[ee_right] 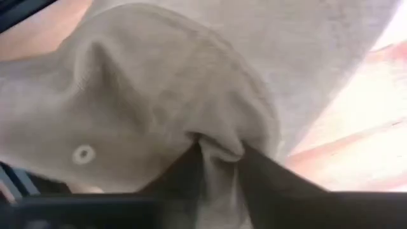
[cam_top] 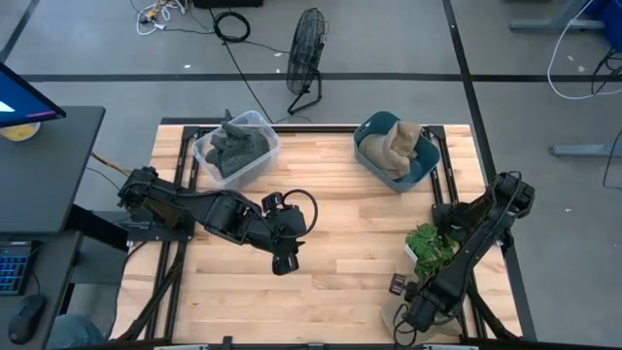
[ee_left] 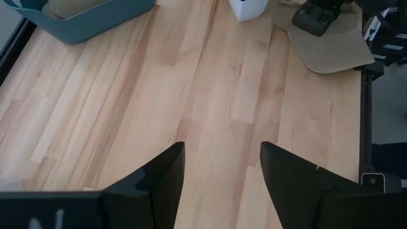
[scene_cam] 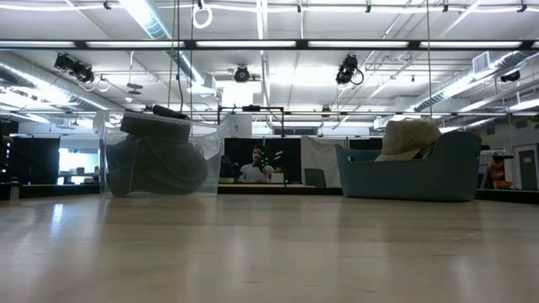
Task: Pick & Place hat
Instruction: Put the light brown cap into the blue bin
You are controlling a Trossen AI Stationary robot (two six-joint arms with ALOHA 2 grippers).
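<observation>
Being pinched: right gripper (ee_right: 219, 168) jaws closing on the soft beige fabric hat (ee_right: 178, 95).
Left gripper (ee_left: 222, 166) (jaws apart) hovers mid-bench, well apart from it.

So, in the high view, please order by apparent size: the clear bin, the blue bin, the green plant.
1-2. Clear bin and blue bin: they look about alike, so I do not rank them.
3. Green plant: clearly smallest.

Clear bin (cam_top: 236, 148) at the table's far left; tub (cam_top: 397, 148) far right; plant (cam_top: 431, 243) near right; hat (cam_top: 400, 321) at the near-right edge.
</observation>
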